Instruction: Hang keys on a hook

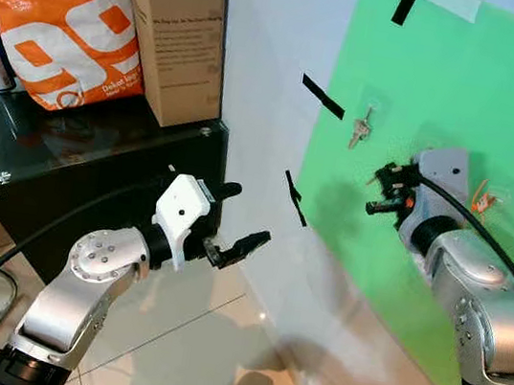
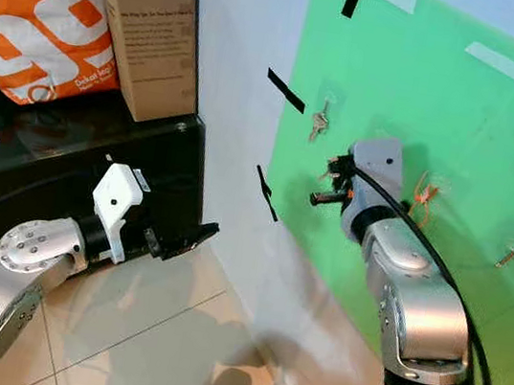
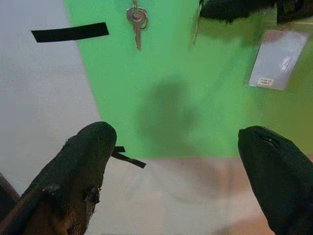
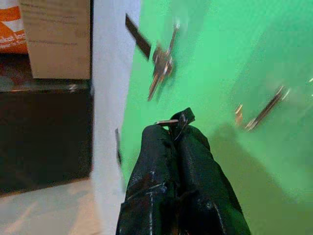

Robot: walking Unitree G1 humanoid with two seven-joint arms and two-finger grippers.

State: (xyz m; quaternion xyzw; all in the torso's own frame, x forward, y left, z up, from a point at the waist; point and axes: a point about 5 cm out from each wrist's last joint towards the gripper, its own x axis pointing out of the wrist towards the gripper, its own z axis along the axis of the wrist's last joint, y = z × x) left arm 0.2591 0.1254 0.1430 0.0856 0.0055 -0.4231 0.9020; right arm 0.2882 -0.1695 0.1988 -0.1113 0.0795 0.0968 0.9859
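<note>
Right gripper (image 4: pixel 177 131) is raised close to the green panel (image 1: pixel 463 107), fingers pressed together with a thin, straight piece of metal and a scrap of dark material pinched at the tips; what exactly it carries cannot be made out. It sits just below and to the right of the keys (image 1: pixel 360 129). Keys hang on a small hook (image 2: pixel 327 97) high on the green panel, apart from the gripper. Further right along the panel: an orange tag (image 2: pixel 421 195) beside the right wrist, and another small hook (image 2: pixel 509 255) beyond it.

Left gripper (image 1: pixel 238 221) is held lower, out over the tiled floor (image 1: pixel 179 326), fingers (image 3: pixel 85 166) spread wide, pointing toward the wall. Its wrist camera looks up at the keys and a clear card (image 3: pixel 276 58) stuck to the panel.

Black tape strips (image 1: pixel 322 96) cross the edge where white wall meets the green. To the left, a black glass-topped cabinet (image 1: pixel 96 168) carries an orange bag (image 1: pixel 69 24) and a cardboard box (image 1: pixel 175 25).
</note>
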